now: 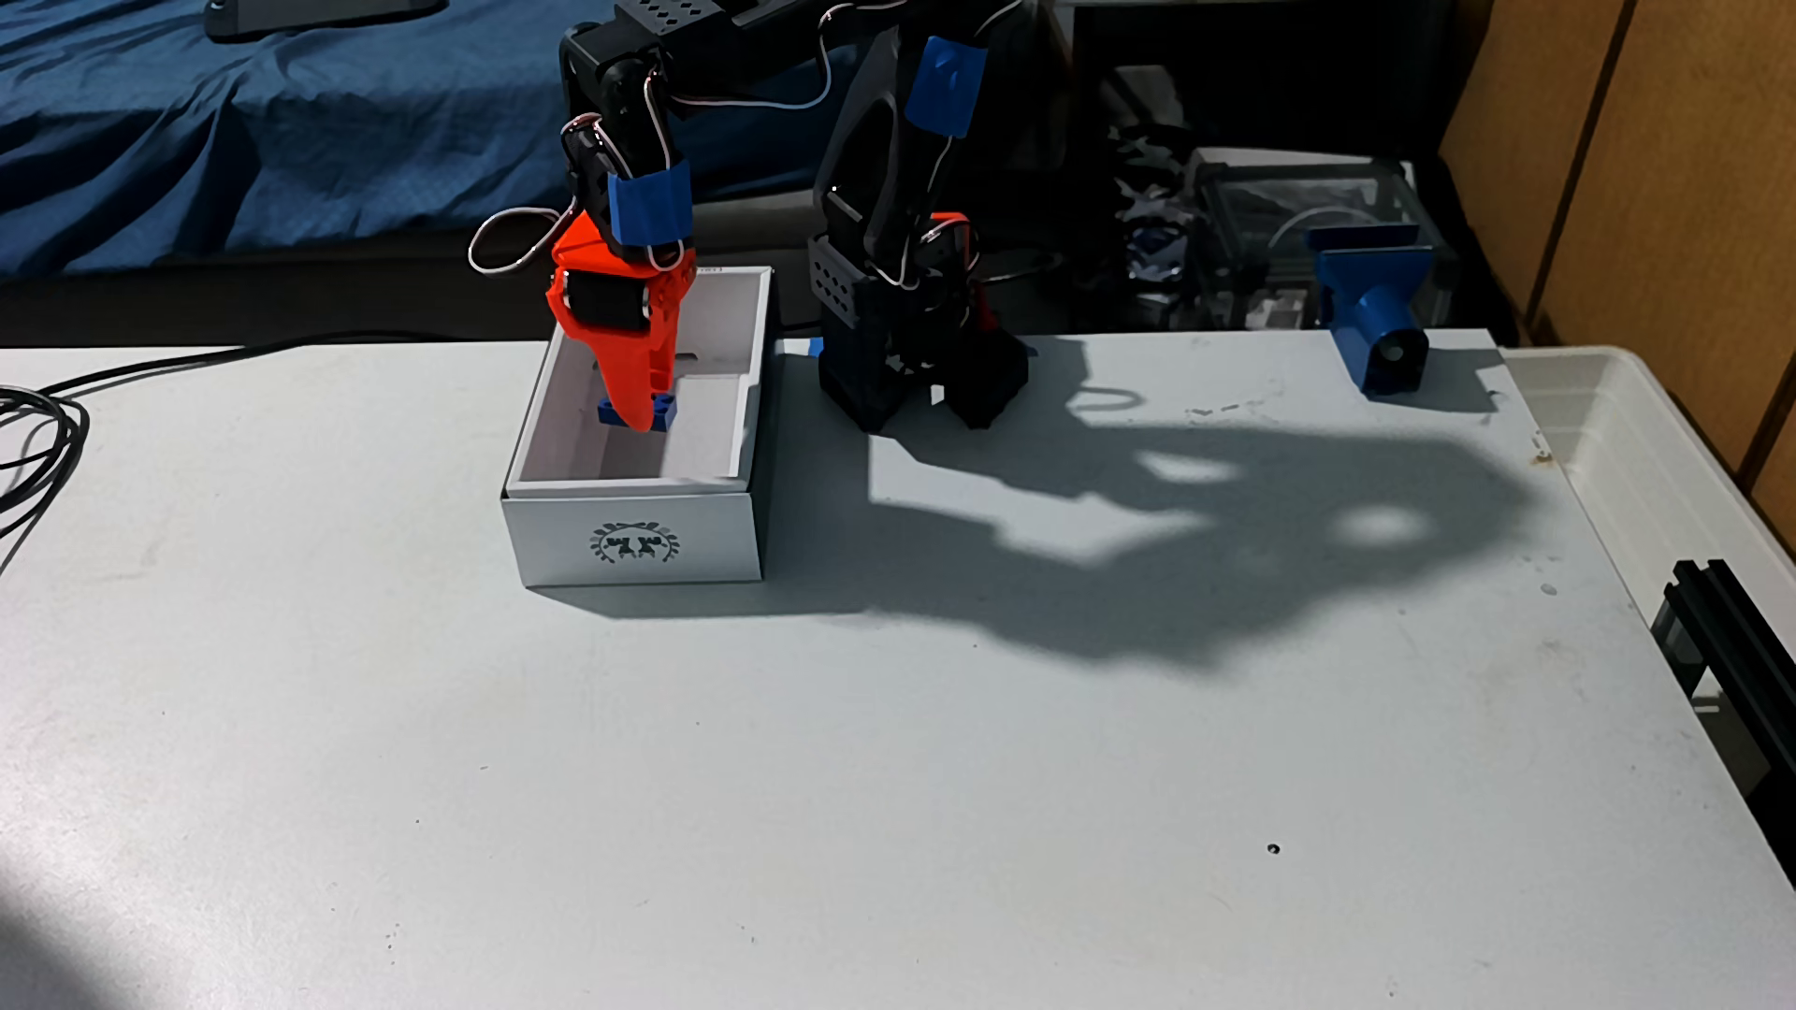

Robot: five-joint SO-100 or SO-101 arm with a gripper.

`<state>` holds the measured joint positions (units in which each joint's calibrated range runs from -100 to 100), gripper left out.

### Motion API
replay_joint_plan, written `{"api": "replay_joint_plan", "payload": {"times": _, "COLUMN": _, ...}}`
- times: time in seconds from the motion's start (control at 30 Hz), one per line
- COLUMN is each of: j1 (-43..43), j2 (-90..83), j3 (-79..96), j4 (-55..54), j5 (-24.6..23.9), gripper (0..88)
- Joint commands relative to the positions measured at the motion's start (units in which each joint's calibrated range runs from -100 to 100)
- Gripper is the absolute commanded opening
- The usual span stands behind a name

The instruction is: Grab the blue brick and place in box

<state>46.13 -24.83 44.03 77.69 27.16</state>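
Observation:
The white box (632,544) with a dark wreath emblem on its near short side stands on the table left of the arm's base. My orange gripper (641,418) points down into the box. Its fingers are closed on the small blue brick (669,411), which shows on both sides of the orange tip. The brick hangs inside the box's walls, low over the white interior; whether it touches the bottom I cannot tell.
The black arm base (914,369) stands right of the box. A blue printed mount (1375,320) sits at the table's far right edge, next to a translucent bin (1672,456). Black cables (39,437) lie at the left edge. The arm's shadow falls across the table (875,777).

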Motion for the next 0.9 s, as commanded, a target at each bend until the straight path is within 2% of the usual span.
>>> {"api": "replay_joint_plan", "payload": {"times": 0.0, "j1": 1.2, "j2": -1.6, "j3": -0.1, "j4": -0.5, "j5": 1.2, "gripper": 13.1}}
{"api": "replay_joint_plan", "payload": {"times": 0.5, "j1": 2.6, "j2": -1.8, "j3": -3.7, "j4": 0.5, "j5": 1.1, "gripper": 12.6}}
{"api": "replay_joint_plan", "payload": {"times": 0.87, "j1": 1.7, "j2": -1.8, "j3": -17.6, "j4": 11.7, "j5": 0.1, "gripper": 12.6}}
